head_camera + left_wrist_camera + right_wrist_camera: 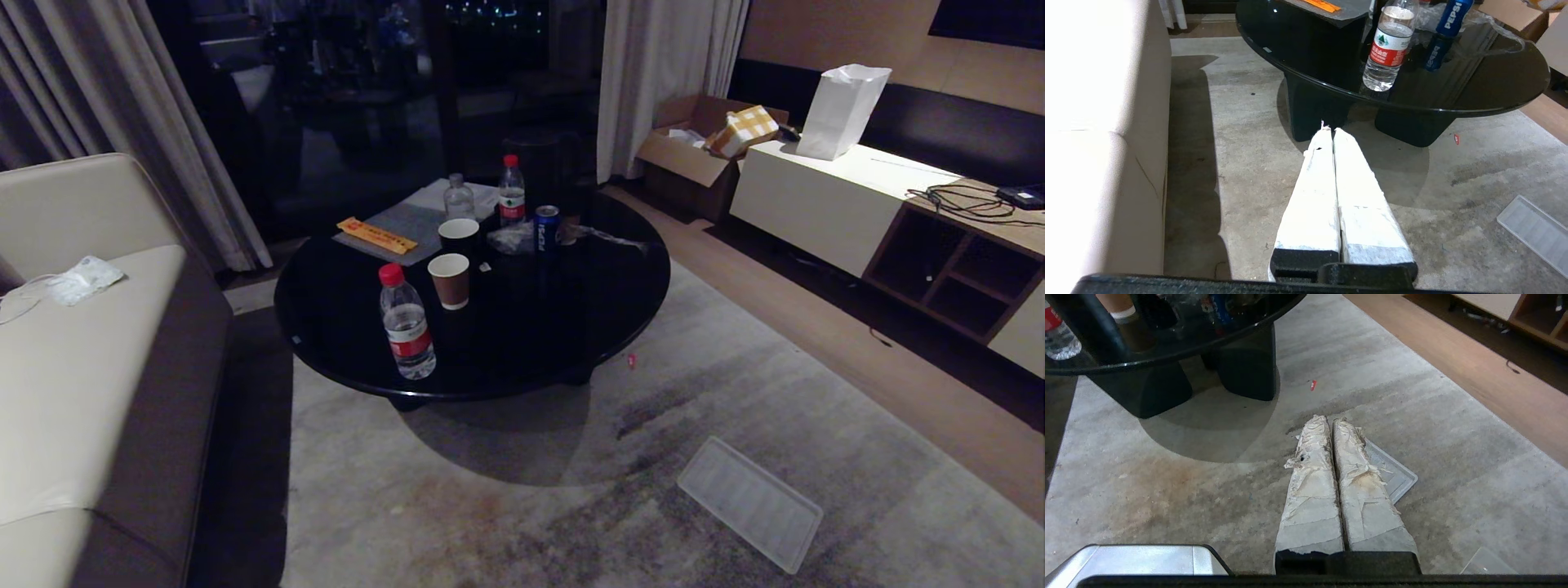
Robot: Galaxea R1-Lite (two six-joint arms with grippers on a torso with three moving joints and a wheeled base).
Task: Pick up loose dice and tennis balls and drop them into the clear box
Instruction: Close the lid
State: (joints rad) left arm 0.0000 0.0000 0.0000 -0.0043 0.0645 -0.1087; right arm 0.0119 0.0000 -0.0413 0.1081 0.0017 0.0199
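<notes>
Left gripper point(1329, 130) and right gripper point(1329, 419) closed, empty.

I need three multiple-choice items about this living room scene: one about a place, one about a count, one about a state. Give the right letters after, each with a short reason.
1. Where does the ribbed lid lie?
A. on the sofa
B. on the rug
C. on the round table

2. How many paper cups stand on the round table?
A. two
B. four
C. none

3. How do the fingers of the left gripper stand?
A. wide apart
B. around a bottle
C. pressed together, empty

Key: 1 B, the lid lies flat on the rug beside the table. 2 A, one dark cup behind one brown cup. 3 C, the left wrist view shows both fingers touching, nothing between.
</notes>
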